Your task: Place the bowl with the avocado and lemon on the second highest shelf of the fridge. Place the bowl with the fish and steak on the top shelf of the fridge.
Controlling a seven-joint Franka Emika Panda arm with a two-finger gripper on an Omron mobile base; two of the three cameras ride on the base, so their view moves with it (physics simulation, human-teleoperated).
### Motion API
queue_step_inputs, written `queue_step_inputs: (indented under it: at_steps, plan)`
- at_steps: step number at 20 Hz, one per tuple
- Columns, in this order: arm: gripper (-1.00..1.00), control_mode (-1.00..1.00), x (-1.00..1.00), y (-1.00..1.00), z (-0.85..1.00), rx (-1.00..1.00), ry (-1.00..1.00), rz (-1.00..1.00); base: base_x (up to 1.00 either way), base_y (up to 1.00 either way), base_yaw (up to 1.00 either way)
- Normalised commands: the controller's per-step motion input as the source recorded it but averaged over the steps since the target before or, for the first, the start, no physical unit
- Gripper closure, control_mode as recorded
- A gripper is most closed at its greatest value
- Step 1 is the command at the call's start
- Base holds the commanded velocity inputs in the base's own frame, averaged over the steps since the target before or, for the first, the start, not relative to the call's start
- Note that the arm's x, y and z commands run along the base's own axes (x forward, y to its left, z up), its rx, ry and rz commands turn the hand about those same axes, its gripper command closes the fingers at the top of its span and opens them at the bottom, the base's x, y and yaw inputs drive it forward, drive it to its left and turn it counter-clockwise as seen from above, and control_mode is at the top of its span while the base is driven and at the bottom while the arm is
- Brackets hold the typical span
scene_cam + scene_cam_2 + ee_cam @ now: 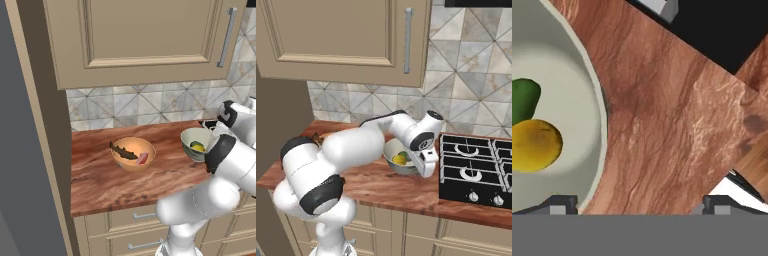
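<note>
Wooden counter (pixel 100 180) carries both bowls; I see my gripper (pixel 639 202) spread wide, straddling the pale bowl's (pixel 572 100) rim, lemon (pixel 534 145) and avocado (pixel 524 97) inside. Fish-and-steak bowl (pixel 132 153) sits apart.

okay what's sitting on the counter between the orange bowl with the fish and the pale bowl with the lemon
Nothing: in the left base view, bare reddish wooden counter separates the orange fish bowl from the pale lemon bowl.

**White arm, dark joints**

The glossy white rounded-link robot arm (pixel 351 150) is showing fat tubular segments, each ending in a black band-like joint collar (pixel 323 195). Another black collar (pixel 220 152) is sitting between white links in the left base view. A thin black trim strip is running along the upper link. The boxy white gripper (pixel 428 162) is ending the wrist.
</note>
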Motion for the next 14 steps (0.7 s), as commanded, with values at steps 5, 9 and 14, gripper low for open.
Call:
queue_step_inputs:
  at_steps: [5, 9, 14]
  plan:
    - [-1.00, -1.00, 0.43, 0.00, -0.62, 0.00, 0.00, -0.10, 0.00, 0.00, 0.00]
    - [-1.00, -1.00, 0.66, 0.00, -0.52, 0.00, 0.00, -0.12, 0.00, 0.00, 0.00]
    - [-1.00, -1.00, 0.33, -0.03, -0.39, 0.00, 0.00, -0.07, 0.00, 0.00, 0.00]
